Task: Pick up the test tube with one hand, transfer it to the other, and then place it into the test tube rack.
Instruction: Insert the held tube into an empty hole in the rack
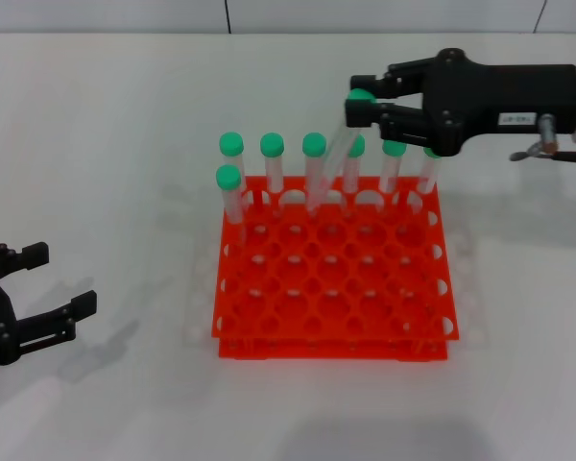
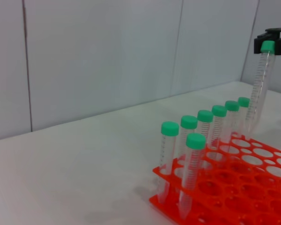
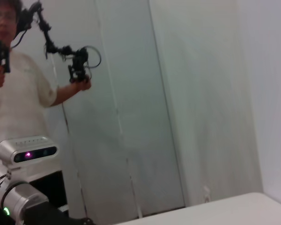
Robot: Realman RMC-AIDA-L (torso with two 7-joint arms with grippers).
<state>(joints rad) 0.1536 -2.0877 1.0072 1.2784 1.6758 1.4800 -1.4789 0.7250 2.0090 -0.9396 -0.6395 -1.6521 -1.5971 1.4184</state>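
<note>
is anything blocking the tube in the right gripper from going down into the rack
Nothing visible does. The right gripper holds the green-capped clear plastic test tube tilted over the orange-red plastic rack, its tip just in front of the back row of standing green-capped tubes, over empty holes.

Head cam looks down, left wrist low sideways; both share rack (image 1: pixel 332 279).

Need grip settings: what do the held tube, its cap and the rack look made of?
Test tube in the right gripper: clear, probably plastic; see-through wall with printed graduations. Its green cap: opaque matte plastic by its look. Test tube rack: orange-red moulded plastic, slightly glossy, with a grid of round holes.
</note>
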